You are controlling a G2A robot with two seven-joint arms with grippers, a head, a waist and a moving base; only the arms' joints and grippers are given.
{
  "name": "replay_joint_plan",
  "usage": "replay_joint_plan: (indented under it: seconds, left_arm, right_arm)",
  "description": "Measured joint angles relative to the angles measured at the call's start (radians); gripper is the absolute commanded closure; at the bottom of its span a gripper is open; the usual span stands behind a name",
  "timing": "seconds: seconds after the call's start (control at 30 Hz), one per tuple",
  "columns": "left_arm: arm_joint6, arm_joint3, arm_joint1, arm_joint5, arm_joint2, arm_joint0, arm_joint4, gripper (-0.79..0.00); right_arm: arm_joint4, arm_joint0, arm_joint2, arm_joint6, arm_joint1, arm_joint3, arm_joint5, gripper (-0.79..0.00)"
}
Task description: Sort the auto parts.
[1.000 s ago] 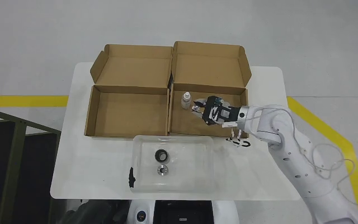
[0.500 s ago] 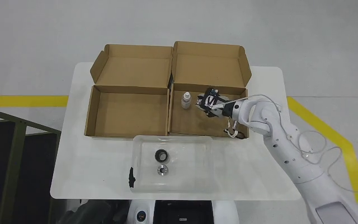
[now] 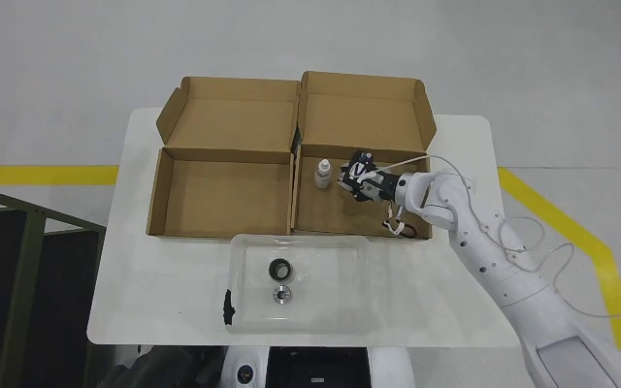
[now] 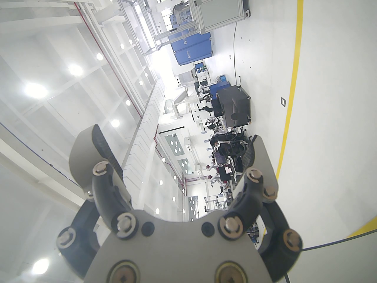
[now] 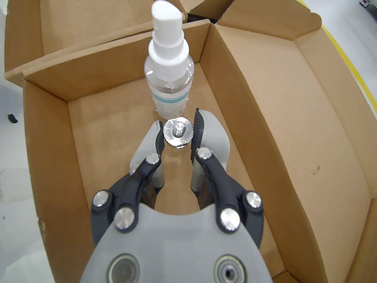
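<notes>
My right gripper (image 5: 177, 132) (image 3: 351, 180) is shut on a round silver metal part (image 5: 178, 133) with a bolt in its middle, held inside the right cardboard box (image 5: 282, 110) (image 3: 398, 153), close to a clear spray bottle (image 5: 168, 77) (image 3: 323, 174) with a white cap. In the clear plastic tray (image 3: 335, 310) at the table's front lie a black ring (image 3: 279, 269) and a silver round part (image 3: 281, 295). The left cardboard box (image 3: 219, 199) holds nothing. My left gripper (image 4: 176, 151) is open, pointing about level out into the hall with nothing between its fingers.
The two boxes stand side by side with lids folded back at the far half of the white table (image 3: 126, 281). A small black scrap (image 3: 228, 311) sits at the tray's left edge. Yellow floor tape (image 3: 58, 175) runs past the table.
The right arm has carried the silver part farther into the right box, toward the spray bottle, and turned its wrist. The tray parts have not moved.
</notes>
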Motion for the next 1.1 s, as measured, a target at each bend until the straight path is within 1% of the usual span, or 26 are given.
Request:
replay_joint_plan:
  seconds: [0.13, 0.17, 0.23, 0.27, 0.37, 0.47, 0.57, 0.63, 0.7, 0.77, 0.83, 0.97, 1.03, 1.07, 1.1]
  left_arm:
    - [0.0, 0.0, 0.0, 0.0, 0.0, 0.0, 0.0, -0.785]
    - [0.0, 0.0, 0.0, 0.0, 0.0, 0.0, 0.0, -0.785]
    - [0.0, 0.0, 0.0, 0.0, 0.0, 0.0, 0.0, -0.785]
    - [0.0, 0.0, 0.0, 0.0, 0.0, 0.0, 0.0, -0.785]
    - [0.0, 0.0, 0.0, 0.0, 0.0, 0.0, 0.0, -0.785]
    - [0.0, 0.0, 0.0, 0.0, 0.0, 0.0, 0.0, -0.785]
    - [0.0, 0.0, 0.0, 0.0, 0.0, 0.0, 0.0, -0.785]
    - [0.0, 0.0, 0.0, 0.0, 0.0, 0.0, 0.0, -0.785]
    - [0.0, 0.0, 0.0, 0.0, 0.0, 0.0, 0.0, -0.785]
    - [0.0, 0.0, 0.0, 0.0, 0.0, 0.0, 0.0, -0.785]
    - [0.0, 0.0, 0.0, 0.0, 0.0, 0.0, 0.0, -0.785]
    - [0.0, 0.0, 0.0, 0.0, 0.0, 0.0, 0.0, -0.785]
    - [0.0, 0.0, 0.0, 0.0, 0.0, 0.0, 0.0, -0.785]
    - [0.0, 0.0, 0.0, 0.0, 0.0, 0.0, 0.0, -0.785]
    - [0.0, 0.0, 0.0, 0.0, 0.0, 0.0, 0.0, -0.785]
  right_arm:
    - [-0.007, 0.011, -0.013, -0.014, -0.008, 0.03, 0.002, 0.0]
    - [-0.009, 0.013, -0.015, -0.017, -0.01, 0.036, 0.002, -0.015]
    - [-0.013, 0.017, -0.021, -0.024, -0.014, 0.049, 0.002, -0.065]
    - [-0.015, 0.018, -0.023, -0.026, -0.015, 0.054, 0.002, -0.111]
    - [-0.018, 0.022, -0.028, -0.032, -0.019, 0.068, 0.002, -0.197]
    - [-0.019, 0.025, -0.029, -0.033, -0.023, 0.076, 0.001, -0.336]
    - [-0.025, 0.026, -0.029, -0.029, -0.025, 0.085, 0.006, -0.403]
    - [-0.027, 0.027, -0.029, -0.026, -0.027, 0.089, 0.007, -0.474]
    - [-0.028, 0.027, -0.025, -0.026, -0.027, 0.082, 0.003, -0.468]
    - [-0.035, 0.024, -0.015, -0.029, -0.024, 0.059, -0.004, -0.48]
    - [-0.046, 0.011, 0.004, -0.023, -0.016, 0.02, -0.018, -0.517]
    - [-0.055, -0.033, 0.063, 0.007, 0.006, -0.083, -0.049, -0.634]
    - [-0.056, -0.067, 0.101, 0.032, 0.02, -0.154, -0.069, -0.668]
    - [-0.055, -0.084, 0.117, 0.044, 0.026, -0.186, -0.077, -0.699]
    - [-0.056, -0.106, 0.138, 0.061, 0.034, -0.229, -0.086, -0.705]
